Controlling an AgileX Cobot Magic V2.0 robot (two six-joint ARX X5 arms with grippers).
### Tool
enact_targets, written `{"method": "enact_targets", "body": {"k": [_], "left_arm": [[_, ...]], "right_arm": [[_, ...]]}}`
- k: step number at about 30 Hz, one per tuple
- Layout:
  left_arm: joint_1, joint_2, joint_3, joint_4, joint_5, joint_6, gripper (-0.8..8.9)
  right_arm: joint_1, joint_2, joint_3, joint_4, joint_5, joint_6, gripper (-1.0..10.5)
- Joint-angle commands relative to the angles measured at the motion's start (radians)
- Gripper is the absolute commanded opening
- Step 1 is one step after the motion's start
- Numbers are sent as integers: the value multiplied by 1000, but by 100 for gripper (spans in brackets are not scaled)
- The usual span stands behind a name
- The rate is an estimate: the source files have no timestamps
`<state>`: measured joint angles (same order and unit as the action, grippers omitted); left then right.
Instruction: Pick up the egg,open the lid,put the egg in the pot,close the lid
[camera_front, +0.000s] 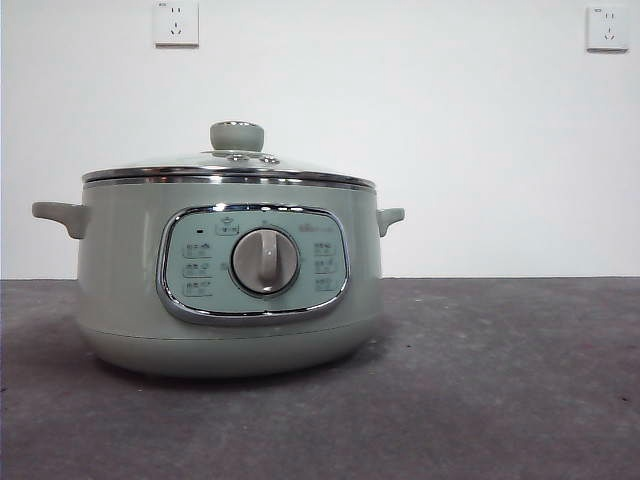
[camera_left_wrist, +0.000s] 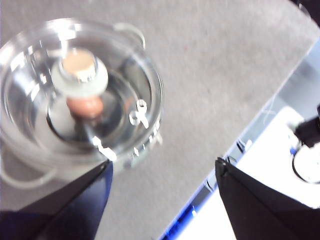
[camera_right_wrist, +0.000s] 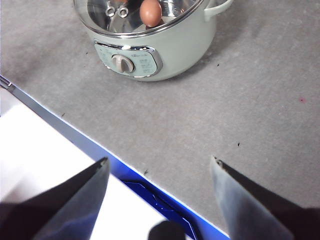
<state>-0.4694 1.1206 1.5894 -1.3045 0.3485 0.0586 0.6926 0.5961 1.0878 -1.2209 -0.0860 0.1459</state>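
Note:
The pale green pot stands on the grey table, its dial facing the front camera. The glass lid sits closed on its rim, knob on top. Through the glass I see the reddish-brown egg lying inside the pot, under the lid's knob. The right wrist view also shows the egg inside the pot. My left gripper hangs open above and beside the pot, holding nothing. My right gripper is open over the table's edge, well away from the pot.
Two wall sockets are on the white wall behind. The table ends in a blue edge strip below the right gripper, with a white surface beyond it.

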Motion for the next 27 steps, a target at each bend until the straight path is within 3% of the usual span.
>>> {"method": "enact_targets", "body": {"k": [1,3,5,8,10,27], "left_arm": [[3,-4,-2,-12,3,-6,341],[3,-5,-2,-12,3,-6,317],[3,-5,-2,-12,4,-6,169],[3,-5,-2,-11,5,0,-20],[3,-5,-2,-11,18,5,-8],[3,-3,-2,-11,25,14,-4]], "right_arm": [[1,2,-9,10,0,0,342],[1,2,-9,9,0,0,342],[1,2,-9,6,0,2,314],[1,2,-9,-11,1,1,111],[1,2,-9,-14,1,1,-18],[1,2,-8,-13,9,18,1]]}}
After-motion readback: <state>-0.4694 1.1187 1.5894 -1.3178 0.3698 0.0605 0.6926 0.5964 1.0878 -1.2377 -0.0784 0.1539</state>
